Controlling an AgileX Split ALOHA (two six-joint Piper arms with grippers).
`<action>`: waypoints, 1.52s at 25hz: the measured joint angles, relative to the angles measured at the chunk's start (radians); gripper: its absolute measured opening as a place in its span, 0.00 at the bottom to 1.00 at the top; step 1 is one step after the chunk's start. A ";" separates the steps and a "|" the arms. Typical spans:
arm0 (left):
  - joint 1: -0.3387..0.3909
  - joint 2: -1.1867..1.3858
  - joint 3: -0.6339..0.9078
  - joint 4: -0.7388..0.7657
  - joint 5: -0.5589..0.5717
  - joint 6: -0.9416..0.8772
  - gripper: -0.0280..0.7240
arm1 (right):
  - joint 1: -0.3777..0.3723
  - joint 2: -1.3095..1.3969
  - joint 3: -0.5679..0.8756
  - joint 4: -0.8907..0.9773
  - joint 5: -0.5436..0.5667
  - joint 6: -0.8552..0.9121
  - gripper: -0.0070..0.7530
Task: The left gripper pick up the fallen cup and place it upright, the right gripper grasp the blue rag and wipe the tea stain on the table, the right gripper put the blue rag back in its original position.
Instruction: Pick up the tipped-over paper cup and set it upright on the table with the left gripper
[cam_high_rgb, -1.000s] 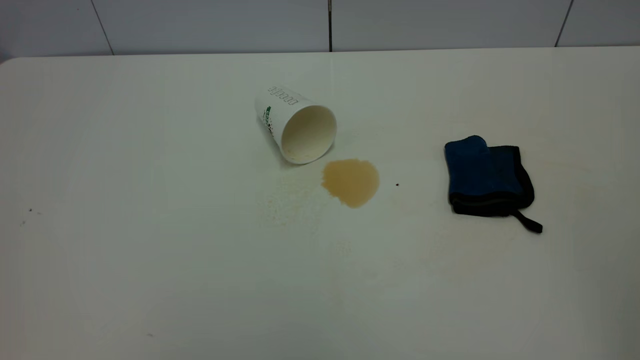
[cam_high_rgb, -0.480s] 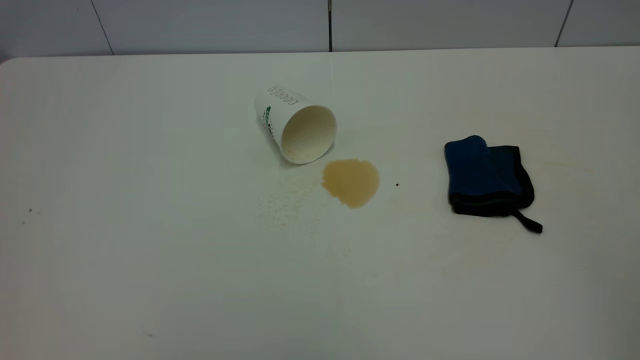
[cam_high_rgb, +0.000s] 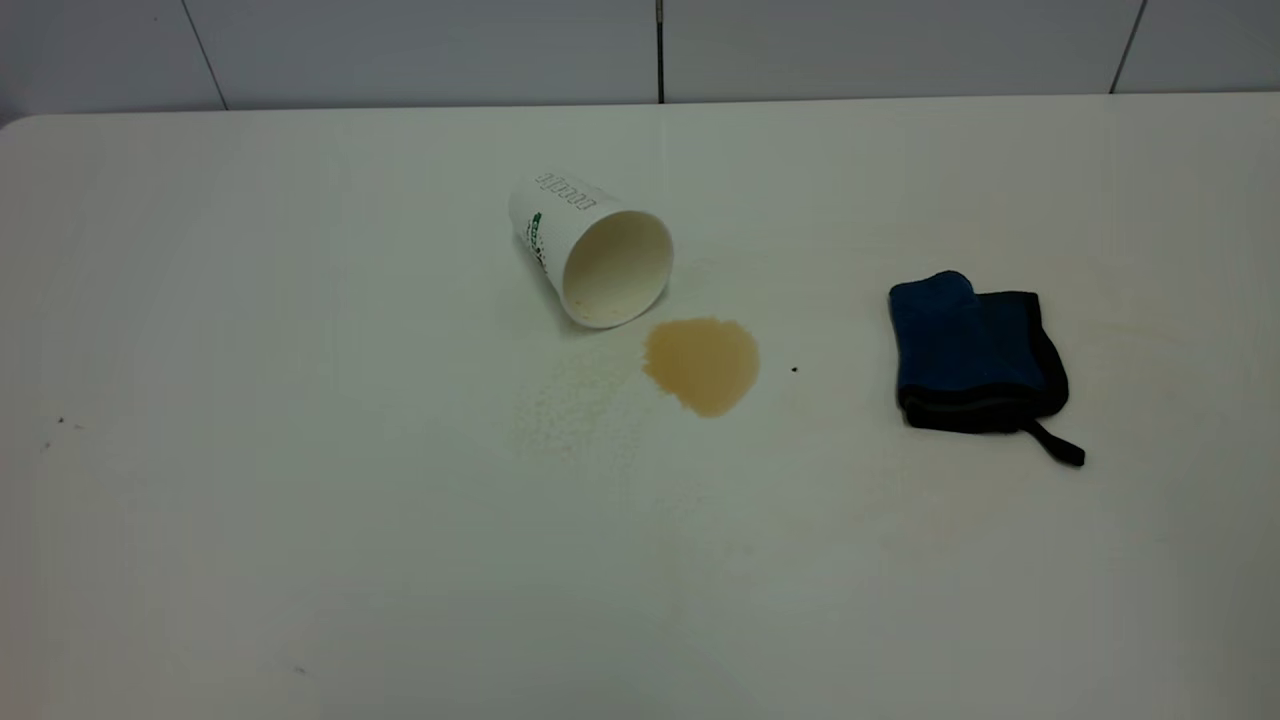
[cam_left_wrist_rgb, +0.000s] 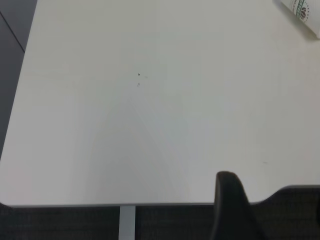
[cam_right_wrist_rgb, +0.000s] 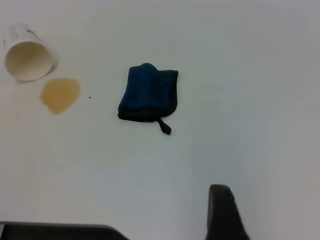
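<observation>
Neither arm is showing in the exterior view, which is taking in only the white table (cam_high_rgb: 300, 560) and what is lying on it. At the left side, the left gripper (cam_left_wrist_rgb: 232, 210) is appearing only in its own wrist view, as one dark finger (cam_left_wrist_rgb: 231, 205) hanging over the near table edge, well away from everything; with a single finger in sight, it cannot be told whether the jaws are apart or together. That same view is catching a sliver of the cup at its corner and two tiny dark specks (cam_left_wrist_rgb: 138, 79) on the bare surface. Moving toward the middle, the cup (cam_high_rgb: 588, 252) is lying on its side, its open mouth facing the camera and slightly rightward, the green logo showing along its left wall. Just beside the mouth, on the near right, the stain (cam_high_rgb: 701, 364) is sitting as a roundish light brown blotch, close to the rim without clearly touching it, and a faint tan speckling is spreading to its left. A small dark speck (cam_high_rgb: 794, 369) is lying just right of the stain. Farther right, well apart from the stain, the rag (cam_high_rgb: 972, 352) is resting folded, its black loop strap pointing toward the near right. The right gripper (cam_right_wrist_rgb: 225, 212) is likewise showing just one dark finger (cam_right_wrist_rgb: 222, 207) in its wrist view, hovering near the table edge and well clear of the rag, so its opening cannot be judged either.
</observation>
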 joint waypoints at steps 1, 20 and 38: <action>0.000 0.000 0.000 0.000 0.000 0.000 0.62 | 0.000 0.000 0.000 0.000 0.000 0.000 0.67; 0.000 0.463 -0.073 -0.148 -0.370 0.252 0.73 | 0.000 0.000 0.000 0.000 0.000 0.000 0.67; -0.300 1.494 -0.484 -0.324 -0.701 0.507 0.76 | 0.000 0.000 0.000 0.000 0.000 0.000 0.67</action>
